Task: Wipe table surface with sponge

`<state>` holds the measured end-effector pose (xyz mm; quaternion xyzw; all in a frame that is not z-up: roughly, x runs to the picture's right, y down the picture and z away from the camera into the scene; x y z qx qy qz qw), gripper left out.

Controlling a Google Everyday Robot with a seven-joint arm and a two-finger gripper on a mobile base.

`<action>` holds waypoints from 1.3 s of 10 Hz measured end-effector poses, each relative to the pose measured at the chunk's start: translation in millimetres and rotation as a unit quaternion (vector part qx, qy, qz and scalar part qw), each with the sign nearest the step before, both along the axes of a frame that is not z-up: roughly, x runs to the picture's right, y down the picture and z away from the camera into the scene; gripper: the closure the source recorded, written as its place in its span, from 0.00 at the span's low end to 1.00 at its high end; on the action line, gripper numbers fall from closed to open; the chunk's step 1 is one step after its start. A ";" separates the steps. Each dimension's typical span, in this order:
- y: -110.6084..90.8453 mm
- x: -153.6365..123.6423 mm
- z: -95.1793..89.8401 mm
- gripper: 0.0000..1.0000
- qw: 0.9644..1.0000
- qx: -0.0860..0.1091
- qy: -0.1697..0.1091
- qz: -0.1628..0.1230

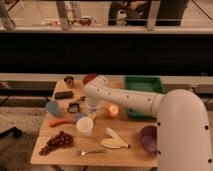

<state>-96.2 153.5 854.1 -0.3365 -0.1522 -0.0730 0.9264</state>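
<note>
The light-brown wooden table surface [132,127] fills the middle of the camera view. My white arm reaches in from the lower right, and my gripper [90,107] points down at the table's left-centre, beside an orange [113,110]. A small light-blue block, seemingly the sponge [79,116], lies just below and left of the gripper, partly behind a white cup [85,126]. I cannot tell whether the gripper touches it.
A green tray [145,84] stands at the back right. A rounded blue thing [52,107], a grey-blue piece [74,106], a red vegetable [59,121], grapes [57,142], a banana [115,140], a purple bowl [149,137] and cutlery [90,151] lie around the gripper.
</note>
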 end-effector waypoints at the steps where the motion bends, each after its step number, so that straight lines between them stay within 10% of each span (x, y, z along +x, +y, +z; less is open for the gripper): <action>1: -0.7 2.7 0.4 0.77 1.000 0.002 0.002 0.000; 7: -2.1 1.0 -2.2 0.21 1.000 0.008 0.001 -0.004; 13: -3.2 1.2 -1.0 0.20 1.000 0.009 -0.001 -0.006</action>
